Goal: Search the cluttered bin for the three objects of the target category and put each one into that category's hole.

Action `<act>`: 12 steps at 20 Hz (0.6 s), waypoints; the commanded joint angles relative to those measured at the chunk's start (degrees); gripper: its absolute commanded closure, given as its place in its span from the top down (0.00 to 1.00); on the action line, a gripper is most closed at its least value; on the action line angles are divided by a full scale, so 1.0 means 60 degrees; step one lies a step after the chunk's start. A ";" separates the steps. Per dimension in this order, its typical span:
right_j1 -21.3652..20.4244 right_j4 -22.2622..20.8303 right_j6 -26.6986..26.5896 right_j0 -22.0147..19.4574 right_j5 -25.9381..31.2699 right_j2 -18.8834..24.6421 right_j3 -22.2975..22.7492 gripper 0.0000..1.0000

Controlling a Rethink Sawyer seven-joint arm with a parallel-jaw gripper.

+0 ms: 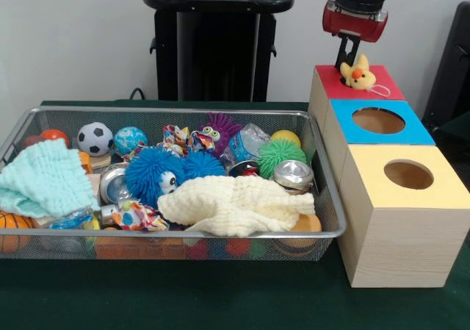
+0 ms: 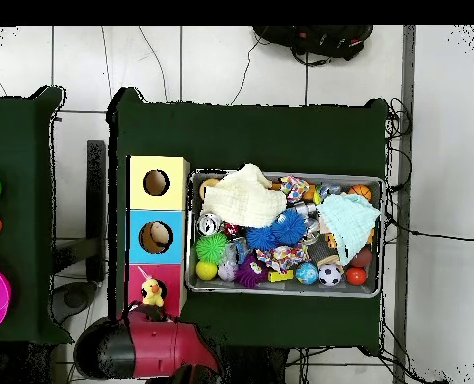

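gripper (image 1: 353, 56) is over the red-topped wooden box (image 1: 367, 87), clamped on a fuzzy yellow plush duck (image 1: 358, 73) resting on that top. wire mesh bin (image 1: 330, 205) sits mid-tabletop (image 1: 220, 300), packed with spiky rubber balls, crinkly waffle cloths and shiny cans.

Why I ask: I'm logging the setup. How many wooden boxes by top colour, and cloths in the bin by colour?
Red-topped box: 1
Blue-topped box: 1
Yellow-topped box: 1
Mint cloth: 1
Cream cloth: 1
Total: 5
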 commanded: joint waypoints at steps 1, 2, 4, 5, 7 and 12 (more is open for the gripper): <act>0.1116 -0.0334 0.1303 0.0155 -0.1037 0.0619 0.0511 0.00; 0.1076 -0.0321 0.1295 0.0172 -0.0985 0.0607 0.0511 0.00; 0.1006 -0.0299 0.1242 0.0122 -0.0871 0.0624 0.0503 0.00; 0.0978 -0.0289 0.1197 0.0060 -0.0803 0.0653 0.0486 0.00; 0.0809 -0.0273 0.1098 -0.0001 -0.0494 0.0642 0.0437 0.00; -0.0380 -0.0239 0.0557 -0.0291 0.1676 0.0512 0.0021 0.00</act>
